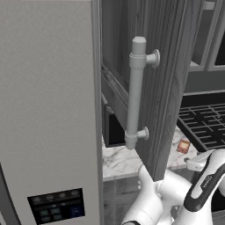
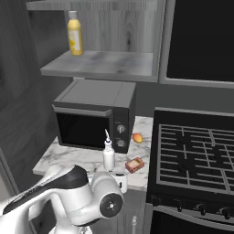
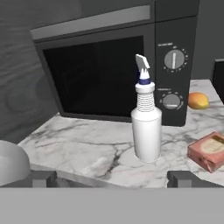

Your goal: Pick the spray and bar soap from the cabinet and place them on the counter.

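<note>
At the counter's (image 3: pixel 83 146) front edge, the gripper (image 3: pixel 111 178) hangs with its fingers (image 3: pixel 43 178) spread as wide as they go, pinching nothing and touching nothing. One white spray (image 3: pixel 146 127) bottle stands upright on the marble at about 12 o'clock from the fingertips, slightly toward 1, just in front of the single black microwave (image 3: pixel 109 70). One bar soap (image 3: pixel 209 151) lies flat at roughly 2 o'clock, near the bottle but apart from it. One small orange fruit (image 3: pixel 198 100) sits farther back at 1 o'clock, beside the microwave's knob panel. From the right base view, one yellow bottle (image 2: pixel 75 34) stands on the open cabinet (image 2: pixel 98 64) shelf above the microwave, at 11 o'clock from the spray, and the black stovetop (image 2: pixel 194 151) adjoins the counter at 3 o'clock.
</note>
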